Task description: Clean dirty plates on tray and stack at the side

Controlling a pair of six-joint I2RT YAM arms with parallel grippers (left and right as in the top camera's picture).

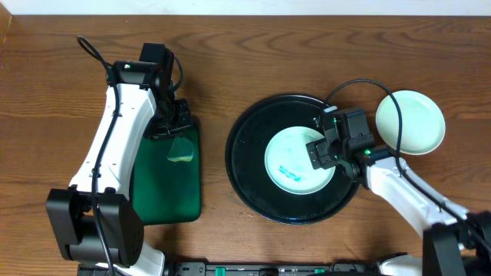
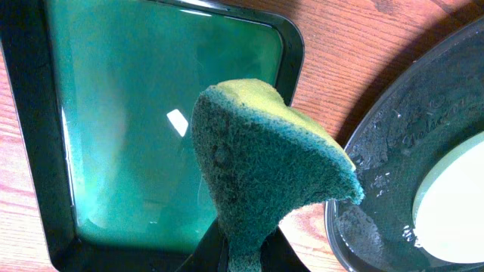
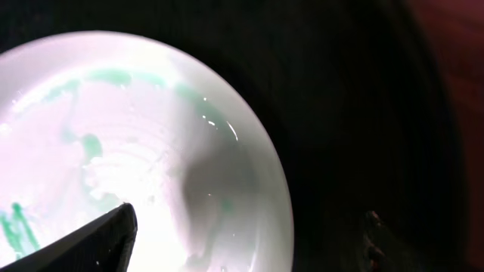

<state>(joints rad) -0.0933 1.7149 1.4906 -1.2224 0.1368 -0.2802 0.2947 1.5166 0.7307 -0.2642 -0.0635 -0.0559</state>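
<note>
A pale green plate (image 1: 291, 165) smeared with green streaks lies in the round black tray (image 1: 249, 153). My right gripper (image 1: 326, 153) hangs over the plate's right edge. In the right wrist view the plate (image 3: 151, 113) fills the left side, and the gripper (image 3: 227, 257) looks open, with one dark finger over the plate and the other lost against the black tray (image 3: 363, 113). My left gripper (image 1: 180, 138) is shut on a green and yellow sponge (image 1: 182, 149) above the rectangular green tray (image 1: 165, 192). The sponge (image 2: 265, 166) hangs down from the jaws (image 2: 246, 257).
A clean pale green plate (image 1: 410, 121) sits on the wooden table to the right of the black tray. The green tray (image 2: 30, 151) holds a thin film of liquid. The black tray's rim (image 2: 378, 151) and the dirty plate (image 2: 454, 204) show at right in the left wrist view.
</note>
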